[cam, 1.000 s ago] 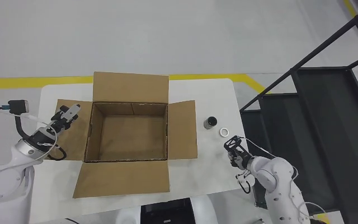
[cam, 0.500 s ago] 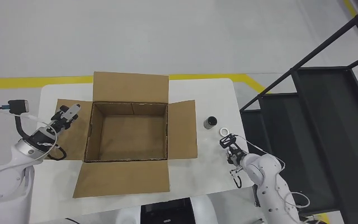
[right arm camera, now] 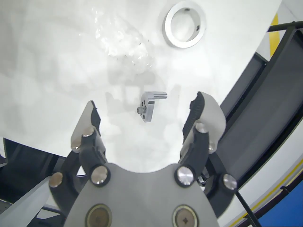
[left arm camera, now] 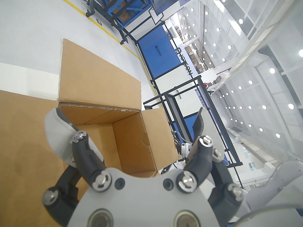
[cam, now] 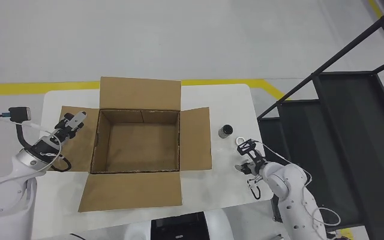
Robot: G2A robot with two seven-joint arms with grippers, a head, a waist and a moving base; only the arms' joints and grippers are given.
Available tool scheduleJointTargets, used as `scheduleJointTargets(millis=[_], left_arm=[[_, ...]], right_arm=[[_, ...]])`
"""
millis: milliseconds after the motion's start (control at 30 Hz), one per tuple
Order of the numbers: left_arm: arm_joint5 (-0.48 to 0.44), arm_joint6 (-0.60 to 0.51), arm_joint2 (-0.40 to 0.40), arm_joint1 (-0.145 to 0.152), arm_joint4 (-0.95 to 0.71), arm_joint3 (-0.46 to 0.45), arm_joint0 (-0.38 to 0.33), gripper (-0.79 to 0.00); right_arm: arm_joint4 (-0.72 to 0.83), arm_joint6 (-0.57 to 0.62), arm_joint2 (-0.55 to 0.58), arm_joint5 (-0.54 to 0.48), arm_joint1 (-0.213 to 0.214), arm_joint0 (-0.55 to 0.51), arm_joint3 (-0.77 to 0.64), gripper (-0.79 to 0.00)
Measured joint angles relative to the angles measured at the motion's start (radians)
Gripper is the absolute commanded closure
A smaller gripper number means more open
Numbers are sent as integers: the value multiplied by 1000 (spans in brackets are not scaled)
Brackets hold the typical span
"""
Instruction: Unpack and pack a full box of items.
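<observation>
An open cardboard box (cam: 137,147) stands mid-table with its flaps spread and a bare floor inside. My left gripper (cam: 73,123) hangs open over the box's left flap (left arm camera: 21,128), facing the box's inside (left arm camera: 127,119). My right gripper (cam: 242,157) is open, low over the table near its right edge. A small metal bracket (right arm camera: 148,106) lies on the table between its fingers (right arm camera: 145,106), untouched. A white metal ring (right arm camera: 185,24) lies just beyond it (cam: 240,141). A black cylinder (cam: 225,131) stands upright past the ring.
The white table (cam: 222,180) ends close behind the right gripper. A black stair frame (cam: 324,114) stands just off that edge. The box's right flap (cam: 196,139) lies flat between the box and the small parts.
The right gripper has shifted a little toward the ring and the box, and its fingers have spread wider. The left arm and the box have not moved.
</observation>
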Motion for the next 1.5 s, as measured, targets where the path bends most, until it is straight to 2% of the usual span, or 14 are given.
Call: scheduleJointTargets(millis=[133, 233, 467, 567, 733, 967, 1100, 1500], left_arm=[[0, 0, 0, 0, 0, 0, 0, -785], [0, 0, 0, 0, 0, 0, 0, -785], [0, 0, 0, 0, 0, 0, 0, -785], [7, 4, -2, 0, 8, -2, 1, -785], [31, -10, -62, 8, 53, 2, 5, -785], [72, -63, -189, 21, 36, 49, 31, -785], [81, -132, -198, 26, 3, 63, 40, -785], [81, -127, -198, 25, 4, 63, 39, -785]], right_arm=[[192, -40, 54, -14, 0, -45, -104, -785], [452, -81, 87, -7, -3, -57, -119, -785], [970, -77, 49, 28, -6, 20, -39, -785], [1081, -71, 13, 89, -6, 71, 11, -785], [1080, -57, -54, 187, -6, 144, 79, -785], [1317, -37, -89, 178, -6, 167, 94, -785], [1360, -36, -64, 182, 0, 159, 77, -785], [1355, -36, -64, 182, 0, 160, 77, -785]])
